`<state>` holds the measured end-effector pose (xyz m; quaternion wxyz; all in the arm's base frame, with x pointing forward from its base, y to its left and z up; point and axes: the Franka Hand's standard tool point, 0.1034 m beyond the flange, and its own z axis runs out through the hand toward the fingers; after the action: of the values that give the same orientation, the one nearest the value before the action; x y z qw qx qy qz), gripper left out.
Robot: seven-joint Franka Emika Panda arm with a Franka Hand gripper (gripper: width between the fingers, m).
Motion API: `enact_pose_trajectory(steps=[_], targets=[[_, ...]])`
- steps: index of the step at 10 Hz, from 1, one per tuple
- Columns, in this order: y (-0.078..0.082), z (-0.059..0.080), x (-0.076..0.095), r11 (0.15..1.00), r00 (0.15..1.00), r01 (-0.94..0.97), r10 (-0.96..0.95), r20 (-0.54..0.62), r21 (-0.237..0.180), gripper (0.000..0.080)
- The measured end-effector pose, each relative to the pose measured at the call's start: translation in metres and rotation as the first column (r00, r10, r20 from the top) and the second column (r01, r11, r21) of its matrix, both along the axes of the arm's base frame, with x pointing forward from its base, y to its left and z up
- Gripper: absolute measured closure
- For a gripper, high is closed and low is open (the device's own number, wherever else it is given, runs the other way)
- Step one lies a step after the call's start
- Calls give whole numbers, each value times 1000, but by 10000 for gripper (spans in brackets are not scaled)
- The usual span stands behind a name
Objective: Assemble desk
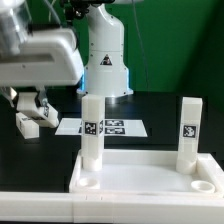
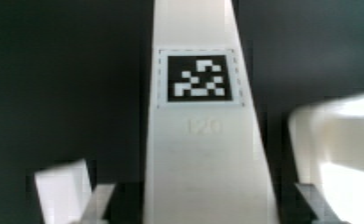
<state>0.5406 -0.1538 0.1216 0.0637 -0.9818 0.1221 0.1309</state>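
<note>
The white rimmed tabletop (image 1: 150, 186) lies at the front of the table. Two white legs stand upright in its far corner sockets, one on the exterior view's left (image 1: 92, 130) and one on the right (image 1: 188, 130). My gripper (image 1: 32, 106) is low over the table at the far left. There it is shut on a third white leg (image 1: 28, 124). In the wrist view this leg (image 2: 200, 130) runs out from between my fingers (image 2: 101, 203) with its square tag facing the camera. My gripper (image 2: 200, 206) grips it on both sides. The fourth leg lies on the table at the left, just below the held leg.
The marker board (image 1: 110, 127) lies flat behind the tabletop, in front of the robot's white base (image 1: 105, 60). A blurred white shape (image 2: 339, 130) lies beside the held leg in the wrist view. A smaller white piece (image 2: 58, 190) is on the other side.
</note>
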Motion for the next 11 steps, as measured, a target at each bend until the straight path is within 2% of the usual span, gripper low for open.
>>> enact_pose_trajectory(steps=[1,3,4,5,7,8,10,11], targets=[[6,9,13,1000,997,-16,18,70,-23,509],[-3,1,10,996,979,5,12,206,-84,509],[-2,1,10,995,973,6,17,232,-98,509],[4,6,17,995,971,-10,33,238,-97,509],[25,25,52,993,953,-57,85,292,-103,509],[37,30,65,989,945,-84,118,305,-120,509],[35,27,65,989,939,-83,120,321,-125,509],[33,28,70,986,925,-77,125,359,-145,509]])
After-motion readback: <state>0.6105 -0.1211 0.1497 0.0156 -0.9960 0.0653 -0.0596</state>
